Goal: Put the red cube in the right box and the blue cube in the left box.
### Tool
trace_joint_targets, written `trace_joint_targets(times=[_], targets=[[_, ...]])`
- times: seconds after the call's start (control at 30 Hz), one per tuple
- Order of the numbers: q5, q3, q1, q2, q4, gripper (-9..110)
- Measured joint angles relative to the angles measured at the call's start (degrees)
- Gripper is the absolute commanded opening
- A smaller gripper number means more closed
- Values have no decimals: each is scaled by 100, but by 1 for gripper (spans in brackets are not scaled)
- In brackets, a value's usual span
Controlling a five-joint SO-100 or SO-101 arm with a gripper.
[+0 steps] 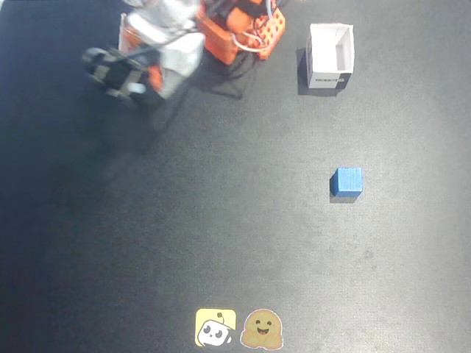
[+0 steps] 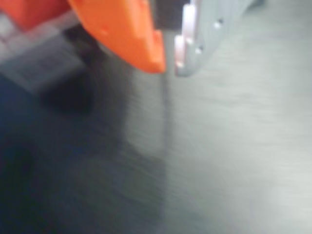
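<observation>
The blue cube (image 1: 346, 182) sits alone on the dark mat at the right of the fixed view. Further back on that side stands the left box (image 1: 330, 55), white and open-topped, with a black label on its front. The blurred white arm (image 1: 158, 51) reaches over the far left of the mat. In the wrist view my gripper (image 2: 169, 66) has its orange and grey jaws almost touching, with nothing between them. A blurred grey wall with dark print (image 2: 44, 63) at the left of that view looks like the right box. The red cube is hidden or out of view.
The orange robot base (image 1: 243, 29) with its wires stands at the back middle. Two cartoon stickers (image 1: 215, 327) (image 1: 262, 329) lie at the mat's front edge.
</observation>
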Motion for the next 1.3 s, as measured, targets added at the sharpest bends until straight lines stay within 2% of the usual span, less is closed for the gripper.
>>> trace_joint_targets(times=[0.3, 0.5, 0.83, 1.3], targets=[[79, 264, -1934, 1362, 316, 0], [-44, 483, -2575, 1529, 325, 0], [-360, 817, -3138, 1397, -149, 0], [62, 1951, -3727, 2487, -422, 0]])
